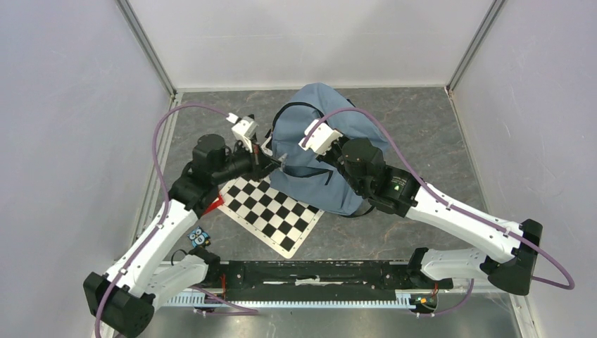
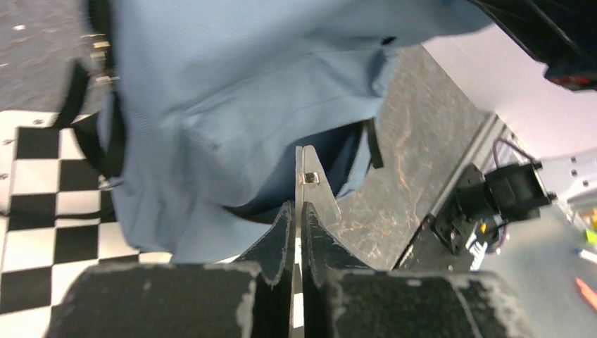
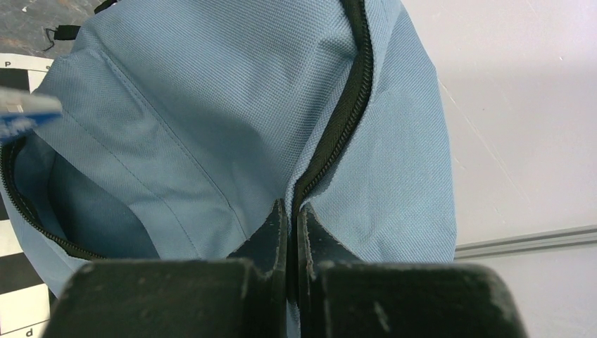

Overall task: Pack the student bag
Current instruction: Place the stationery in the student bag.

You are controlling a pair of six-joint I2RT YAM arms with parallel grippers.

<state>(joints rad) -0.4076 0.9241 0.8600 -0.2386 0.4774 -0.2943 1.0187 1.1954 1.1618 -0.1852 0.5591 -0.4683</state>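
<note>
The student bag [image 1: 317, 102] is a grey-blue fabric backpack lying at the middle back of the table, partly on a chessboard mat [image 1: 271, 211]. My right gripper [image 1: 327, 159] is on top of it, shut on the fabric edge beside the black zip [image 3: 345, 120]. Left of that grip the bag's mouth [image 3: 70, 204] gapes open. My left gripper [image 1: 271, 160] is at the bag's left side, shut on a thin clear flat piece [image 2: 313, 186] whose tip points at the bag [image 2: 232, 91]. A blurred blue-white tip [image 3: 24, 113] shows above the mouth.
The black-and-white mat [image 2: 42, 197] lies under the bag's near-left side. A red item [image 1: 215, 204] shows under my left arm, and a small blue figure [image 1: 199, 236] lies near the left base. White walls enclose the table.
</note>
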